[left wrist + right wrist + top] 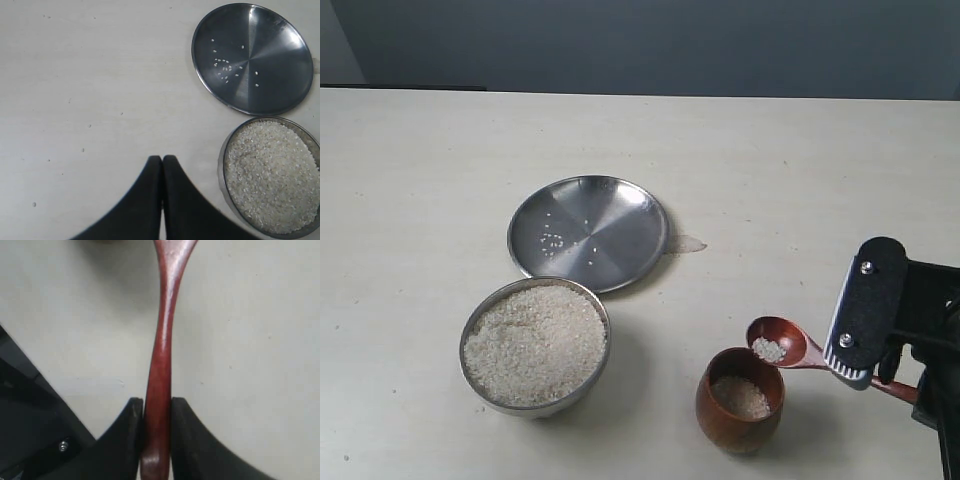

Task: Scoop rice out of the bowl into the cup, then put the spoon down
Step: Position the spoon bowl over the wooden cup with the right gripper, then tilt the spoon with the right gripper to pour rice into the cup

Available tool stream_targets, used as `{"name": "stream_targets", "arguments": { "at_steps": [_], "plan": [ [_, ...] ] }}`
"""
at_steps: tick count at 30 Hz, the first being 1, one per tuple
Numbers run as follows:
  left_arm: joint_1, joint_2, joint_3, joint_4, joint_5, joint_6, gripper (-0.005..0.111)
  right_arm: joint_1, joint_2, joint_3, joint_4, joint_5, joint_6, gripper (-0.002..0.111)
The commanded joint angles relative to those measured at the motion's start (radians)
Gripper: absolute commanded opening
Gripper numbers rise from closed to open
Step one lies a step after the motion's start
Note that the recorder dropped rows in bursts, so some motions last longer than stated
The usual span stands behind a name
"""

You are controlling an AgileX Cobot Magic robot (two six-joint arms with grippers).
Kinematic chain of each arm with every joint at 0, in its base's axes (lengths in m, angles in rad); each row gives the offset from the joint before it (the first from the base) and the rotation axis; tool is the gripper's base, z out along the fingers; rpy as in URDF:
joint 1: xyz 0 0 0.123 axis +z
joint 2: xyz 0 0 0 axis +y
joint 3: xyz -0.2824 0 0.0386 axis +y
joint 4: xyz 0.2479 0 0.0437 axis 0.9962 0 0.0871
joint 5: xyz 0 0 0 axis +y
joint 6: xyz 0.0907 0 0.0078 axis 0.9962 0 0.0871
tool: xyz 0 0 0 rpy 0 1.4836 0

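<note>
The steel bowl [470,370] sits front left, heaped with white rice [534,343]; the left wrist view shows the same bowl [220,165] and rice [272,175]. To its right stands the reddish-brown wooden cup [739,418] with a little rice inside. The wooden spoon [782,342] hovers just over the cup's rim, a small clump of rice in its oval bowl. My right gripper [157,405] is shut on the spoon's handle [161,365]; the right gripper [854,362] is at the right edge. My left gripper [162,159] is shut on nothing, over bare table beside the bowl.
A flat steel plate [588,232] with a few stray grains lies behind the bowl, also seen as the plate [252,57] in the left wrist view. A small pale smear [688,243] marks the table by the plate's right edge. The right arm's black body fills the front right corner.
</note>
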Motion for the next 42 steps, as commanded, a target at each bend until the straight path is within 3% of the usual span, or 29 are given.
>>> {"name": "stream_targets", "arguments": {
  "at_steps": [1,42],
  "plan": [
    [0.002,0.001,-0.006,0.004,-0.007,0.000,0.000,0.003,-0.009,0.001,-0.010,0.004,-0.047,-0.001],
    [0.002,0.001,-0.006,0.001,-0.005,0.000,0.000,0.003,0.018,0.001,-0.085,0.004,-0.234,-0.001]
  ]
}}
